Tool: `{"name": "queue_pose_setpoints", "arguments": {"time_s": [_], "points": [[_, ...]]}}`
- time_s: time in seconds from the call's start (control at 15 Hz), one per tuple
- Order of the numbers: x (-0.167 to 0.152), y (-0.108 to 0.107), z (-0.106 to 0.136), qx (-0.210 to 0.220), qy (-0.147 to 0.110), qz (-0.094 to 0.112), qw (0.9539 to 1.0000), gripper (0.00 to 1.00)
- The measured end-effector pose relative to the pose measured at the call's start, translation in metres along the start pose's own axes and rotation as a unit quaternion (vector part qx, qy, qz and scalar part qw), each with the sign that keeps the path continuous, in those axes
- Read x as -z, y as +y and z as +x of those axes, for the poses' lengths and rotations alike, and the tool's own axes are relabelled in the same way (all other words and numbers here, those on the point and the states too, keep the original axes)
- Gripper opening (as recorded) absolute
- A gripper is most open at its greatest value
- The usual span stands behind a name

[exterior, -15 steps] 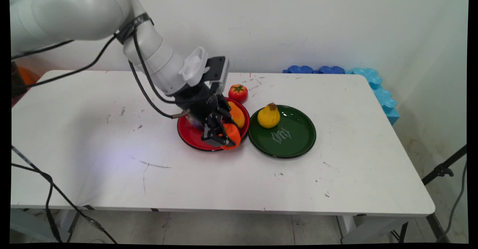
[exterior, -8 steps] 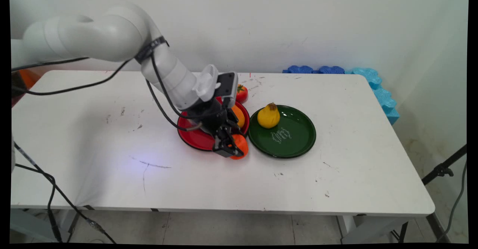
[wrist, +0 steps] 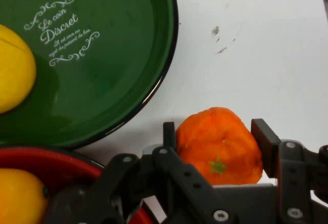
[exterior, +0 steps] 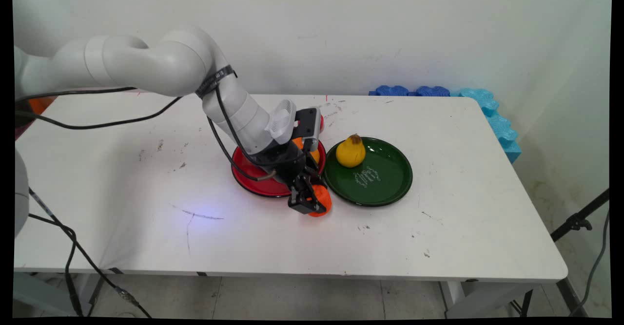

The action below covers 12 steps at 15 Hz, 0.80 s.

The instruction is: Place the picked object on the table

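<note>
Orange fruit point(wrist: 220, 144), green plate point(exterior: 390, 183) w/ white script — red plate point(exterior: 248, 176).

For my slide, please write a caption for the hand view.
Black two-finger gripper shut on round orange fruit above white table, beside green plate.

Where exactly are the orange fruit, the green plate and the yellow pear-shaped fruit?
orange fruit point(wrist: 220, 144), hand view, its front skin.
green plate point(exterior: 390, 174), main view, bare inner floor.
yellow pear-shaped fruit point(exterior: 350, 153), main view, its rounded body.
</note>
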Motion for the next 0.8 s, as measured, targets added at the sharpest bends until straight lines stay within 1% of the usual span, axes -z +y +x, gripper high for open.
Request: {"name": "queue_pose_setpoints", "arguments": {"time_s": [0.53, 0.6, 0.8], "points": [[-0.016, -0.006, -0.005, 0.007, -0.002, -0.003, 1.0, 0.0], [-0.017, -0.007, -0.006, 0.007, -0.003, -0.002, 1.0, 1.0], [-0.016, -0.008, -0.005, 0.012, 0.001, -0.004, 0.9999, 1.0]]}}
